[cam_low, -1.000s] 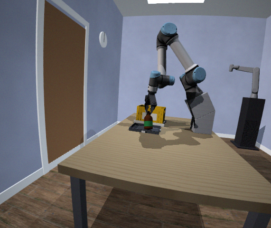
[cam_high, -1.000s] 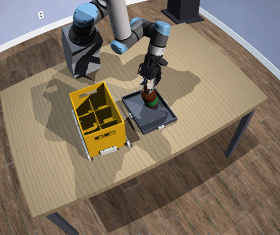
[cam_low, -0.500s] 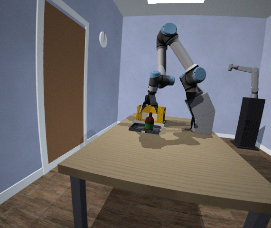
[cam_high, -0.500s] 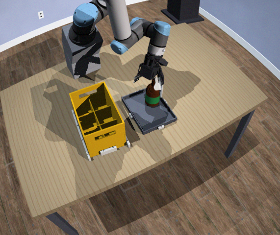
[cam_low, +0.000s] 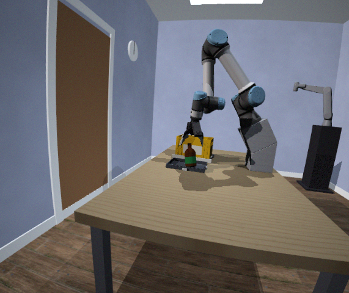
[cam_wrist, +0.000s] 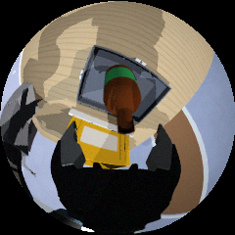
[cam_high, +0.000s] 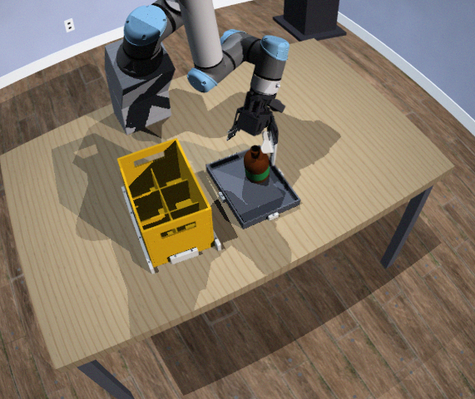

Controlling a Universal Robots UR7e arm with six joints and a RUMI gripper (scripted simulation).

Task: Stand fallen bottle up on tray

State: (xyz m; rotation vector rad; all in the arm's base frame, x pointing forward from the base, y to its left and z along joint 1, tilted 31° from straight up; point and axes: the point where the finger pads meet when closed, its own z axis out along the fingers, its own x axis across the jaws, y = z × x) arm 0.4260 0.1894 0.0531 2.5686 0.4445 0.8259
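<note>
- Top view: the crate point(cam_high: 198, 233) point(cam_low: 196, 139) point(cam_wrist: 103, 153) stands on the counter point(cam_high: 358, 171) point(cam_low: 199, 204) point(cam_wrist: 122, 29), left of the tray point(cam_high: 229, 189) point(cam_low: 174, 163) point(cam_wrist: 93, 88), a gap between them
- The bottle point(cam_high: 256, 165) point(cam_low: 190, 157) point(cam_wrist: 122, 95) stands upright in the tray, toward its far side in the top view
- The tool point(cam_high: 252, 148) point(cam_low: 191, 144) point(cam_wrist: 117, 123) is above the tray, its fingers spread around the space over the bottle's neck
- The arm's mounting block point(cam_high: 116, 94) point(cam_low: 263, 157) point(cam_wrist: 20, 108) stands on the counter, beyond the crate in the top view
- Exterior view: the crate is behind the tray, the block to their right
- Farther right, a pedestal point(cam_high: 310, 19) point(cam_low: 321, 157) stands on the floor
- On the left wall are a door point(cam_low: 82, 110) and, beyond it, a clock point(cam_low: 132, 50)
</note>
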